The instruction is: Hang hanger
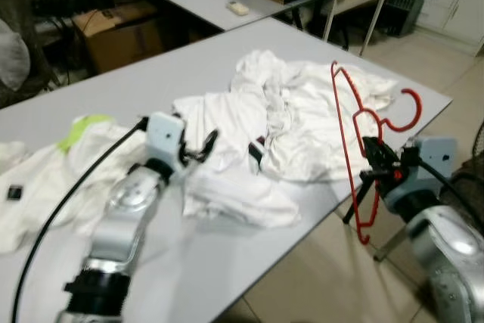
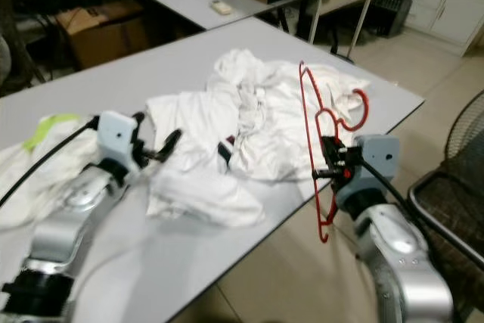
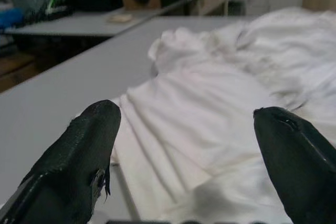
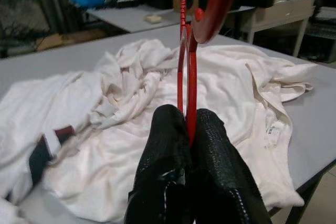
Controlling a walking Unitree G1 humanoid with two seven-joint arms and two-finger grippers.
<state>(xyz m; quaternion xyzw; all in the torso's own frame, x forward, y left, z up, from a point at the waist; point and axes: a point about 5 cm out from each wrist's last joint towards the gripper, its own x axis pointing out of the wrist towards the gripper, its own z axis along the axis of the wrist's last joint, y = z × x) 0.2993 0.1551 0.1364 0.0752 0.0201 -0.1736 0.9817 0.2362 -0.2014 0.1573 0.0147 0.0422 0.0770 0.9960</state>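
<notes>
Right gripper [image 1: 376, 158] clamped tight on the red hanger [image 1: 349, 122], fingers pinched together around the wire just below the hook, off the near right edge of the grey table [image 1: 113, 96]. Hanger held upright and edge-on, hook curling away to the right, its lower end hanging below table level. Left gripper [image 1: 198, 147] moves just above the table with fingers spread apart, empty, at the near edge of the pile of white shirts [image 1: 280, 122]. No rail or rod visible to hang on. Risks, as I judge them: the thin wire could swivel or slip in the pinch when the arm swings; the low end could catch the table edge or snag a shirt and drag it off
</notes>
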